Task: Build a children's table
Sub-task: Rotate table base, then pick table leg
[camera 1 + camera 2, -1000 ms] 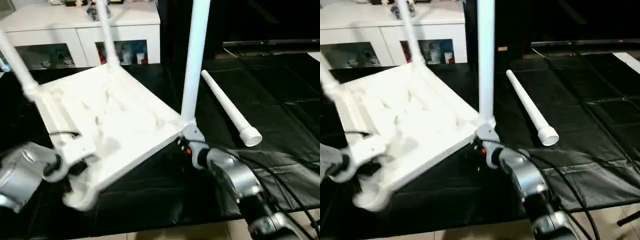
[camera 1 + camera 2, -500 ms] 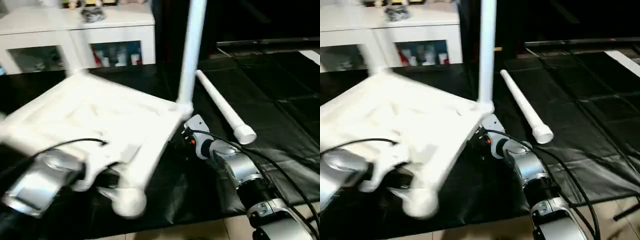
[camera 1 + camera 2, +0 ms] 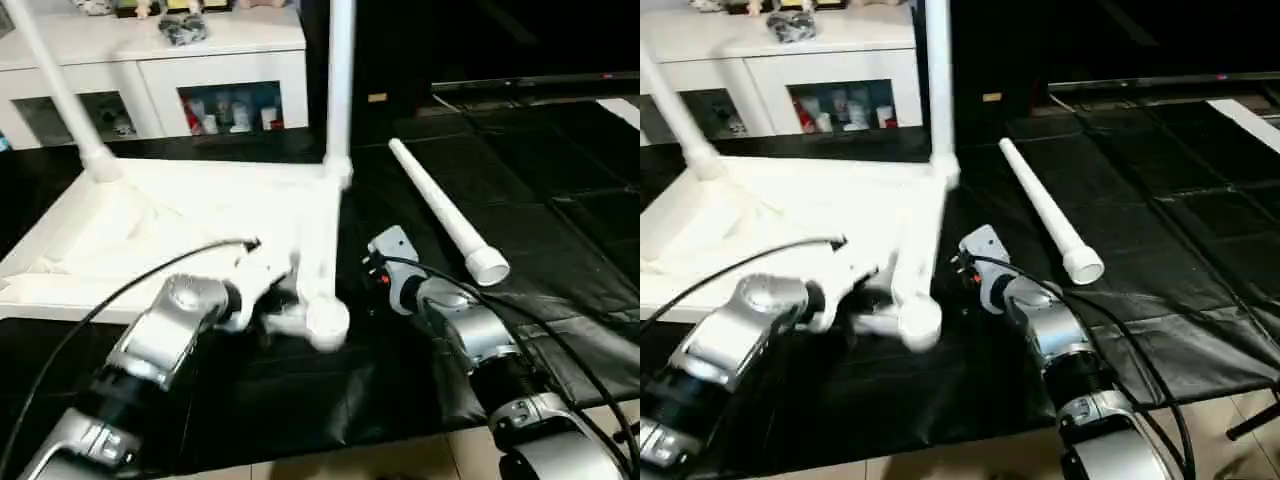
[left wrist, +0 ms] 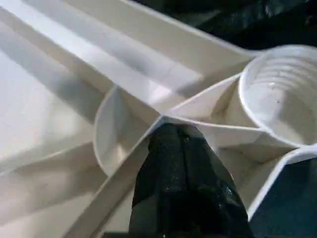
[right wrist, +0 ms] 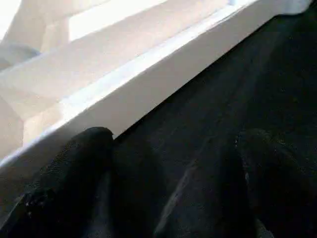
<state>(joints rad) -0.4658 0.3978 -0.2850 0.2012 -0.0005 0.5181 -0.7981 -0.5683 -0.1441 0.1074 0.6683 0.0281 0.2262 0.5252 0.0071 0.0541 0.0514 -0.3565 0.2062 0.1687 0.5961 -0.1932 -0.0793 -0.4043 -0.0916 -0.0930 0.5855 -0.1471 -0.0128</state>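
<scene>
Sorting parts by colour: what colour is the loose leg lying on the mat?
White all over: the loose leg, clearest in the left eye view.

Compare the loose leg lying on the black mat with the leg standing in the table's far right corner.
The loose leg lies flat on the black mat, apart from the tabletop; the fitted leg stands upright in its corner socket. The loose leg's wide end is free and points toward the robot; the fitted leg's wide end sits at the tabletop. Both are white tapered round tubes.

Table top (image 3: 180,215) and the loose leg (image 3: 445,215) look like smooth white plastic with a slight sheen. Black mat (image 3: 560,170) underneath is shiny and wrinkly, forearms (image 3: 165,330) brushed silver metal.
</scene>
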